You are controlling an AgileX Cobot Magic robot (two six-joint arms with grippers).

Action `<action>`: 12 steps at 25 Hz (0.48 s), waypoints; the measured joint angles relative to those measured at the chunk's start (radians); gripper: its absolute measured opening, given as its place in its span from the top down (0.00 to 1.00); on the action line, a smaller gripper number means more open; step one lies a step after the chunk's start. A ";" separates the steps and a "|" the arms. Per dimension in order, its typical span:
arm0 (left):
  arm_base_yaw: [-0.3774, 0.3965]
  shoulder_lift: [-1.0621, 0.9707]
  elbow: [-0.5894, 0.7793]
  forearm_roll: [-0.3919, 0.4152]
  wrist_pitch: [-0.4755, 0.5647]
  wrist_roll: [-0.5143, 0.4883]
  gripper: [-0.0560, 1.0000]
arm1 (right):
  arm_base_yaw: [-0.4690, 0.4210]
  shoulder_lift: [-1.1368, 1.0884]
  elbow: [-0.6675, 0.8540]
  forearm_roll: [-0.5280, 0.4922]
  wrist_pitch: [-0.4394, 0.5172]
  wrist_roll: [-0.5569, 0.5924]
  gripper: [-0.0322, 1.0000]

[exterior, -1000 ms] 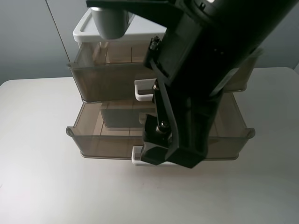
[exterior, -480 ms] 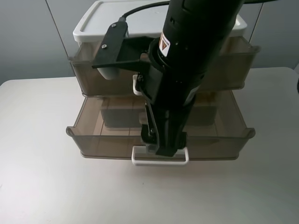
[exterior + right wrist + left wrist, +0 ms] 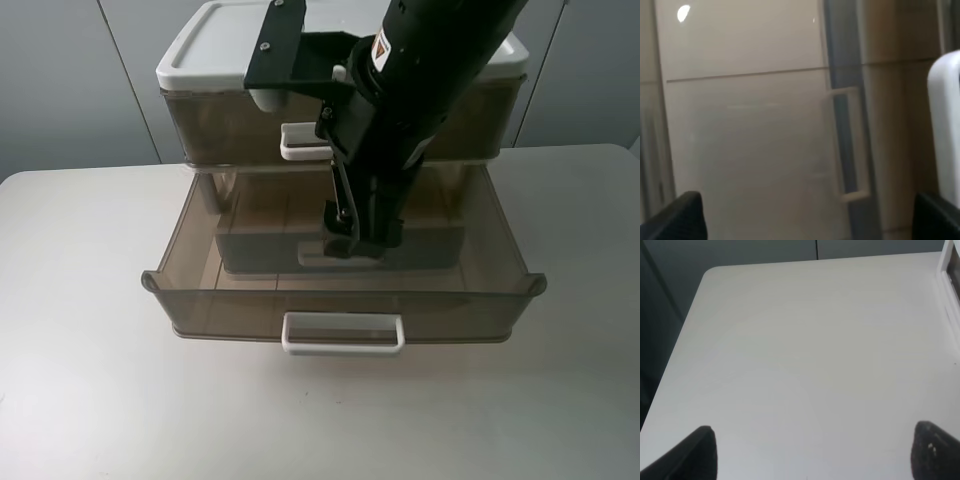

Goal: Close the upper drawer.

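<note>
The upper drawer (image 3: 230, 125) is smoky-brown and sits pushed in under the white lid (image 3: 215, 45), its front level with the lid's edge. Its white loop handle (image 3: 303, 142) sticks out beside my right arm. My right gripper (image 3: 355, 240) hangs just below that handle, over the lower drawer, touching nothing I can see. In the right wrist view its dark fingertips (image 3: 685, 215) stand far apart and empty. My left gripper (image 3: 812, 452) is open over bare table, away from the unit.
The lower drawer (image 3: 200, 300) is pulled far out toward the front, with its white handle (image 3: 343, 333) at the front edge; the upper drawer's handle shows in the right wrist view (image 3: 850, 145). The unit stands on a white table (image 3: 80, 380). The black right arm hides the unit's middle.
The upper drawer has slid back from pulled out to flush under the lid. My right arm moved back toward the unit with it, uncovering the lower drawer's handle.
</note>
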 joint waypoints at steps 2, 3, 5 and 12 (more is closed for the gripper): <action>0.000 0.000 0.000 0.000 0.000 0.000 0.24 | -0.017 0.001 0.000 0.003 -0.023 -0.006 0.36; 0.000 0.000 0.000 0.000 0.000 0.000 0.24 | -0.020 0.001 0.000 0.009 -0.023 -0.009 0.36; 0.000 0.000 0.000 0.000 0.000 0.000 0.24 | -0.026 0.001 0.000 0.023 -0.023 -0.010 0.36; 0.000 0.000 0.000 0.000 0.000 0.000 0.24 | 0.001 -0.039 -0.058 0.197 0.211 0.127 0.36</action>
